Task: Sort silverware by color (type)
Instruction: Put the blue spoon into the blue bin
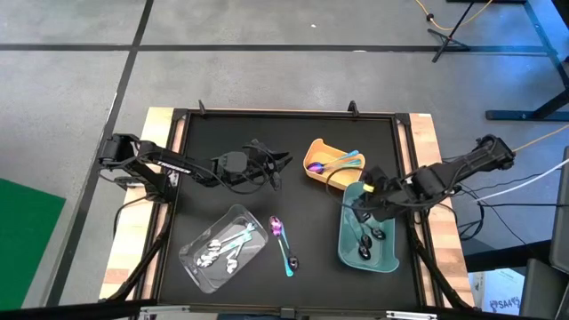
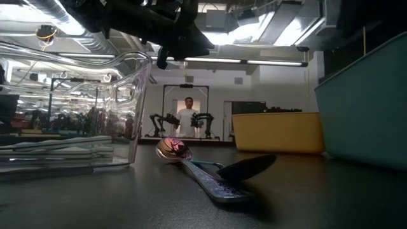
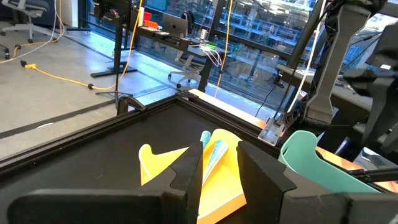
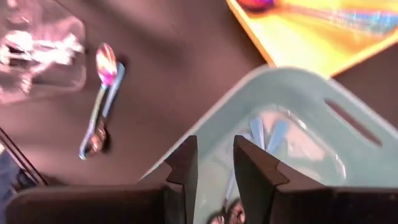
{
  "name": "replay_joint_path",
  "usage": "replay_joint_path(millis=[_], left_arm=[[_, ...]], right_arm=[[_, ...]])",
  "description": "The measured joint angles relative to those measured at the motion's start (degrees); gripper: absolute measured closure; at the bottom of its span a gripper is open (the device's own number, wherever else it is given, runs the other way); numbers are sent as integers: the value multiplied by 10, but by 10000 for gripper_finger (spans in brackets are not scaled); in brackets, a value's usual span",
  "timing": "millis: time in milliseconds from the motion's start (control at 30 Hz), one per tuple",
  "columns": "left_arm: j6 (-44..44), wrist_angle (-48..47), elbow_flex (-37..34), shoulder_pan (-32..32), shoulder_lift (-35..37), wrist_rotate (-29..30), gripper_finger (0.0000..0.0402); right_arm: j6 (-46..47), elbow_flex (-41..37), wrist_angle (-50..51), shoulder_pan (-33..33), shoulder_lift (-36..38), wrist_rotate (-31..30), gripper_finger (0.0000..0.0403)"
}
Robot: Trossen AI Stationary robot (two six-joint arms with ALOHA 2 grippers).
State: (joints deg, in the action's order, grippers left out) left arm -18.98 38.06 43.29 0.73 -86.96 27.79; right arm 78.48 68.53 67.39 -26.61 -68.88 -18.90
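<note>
Right gripper (image 1: 360,203), jaws slightly apart and empty, hangs over the teal tray (image 1: 388,260); left gripper (image 1: 283,161) waits, also parted. From above, most silverware is sorted; two spoons (image 1: 283,243) remain on the table

Low view: both (image 2: 205,168) lie crossed between trays

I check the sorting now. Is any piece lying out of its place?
Yes. Two spoons lie on the bare black table between the clear tray and the teal tray, in no tray. They overlap, one iridescent, one dark-headed.

Bright ceiling lights, rt wrist view blurred
</note>
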Motion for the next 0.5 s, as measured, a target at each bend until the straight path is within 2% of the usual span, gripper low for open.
replay_joint_path(millis=[233, 500], left_arm=[[0, 0, 0, 0, 0, 0, 308], [1, 0, 0, 0, 0, 0, 308]], right_arm=[[-88, 22, -71, 0, 0, -58, 313], [-225, 22, -222, 0, 0, -60, 313]])
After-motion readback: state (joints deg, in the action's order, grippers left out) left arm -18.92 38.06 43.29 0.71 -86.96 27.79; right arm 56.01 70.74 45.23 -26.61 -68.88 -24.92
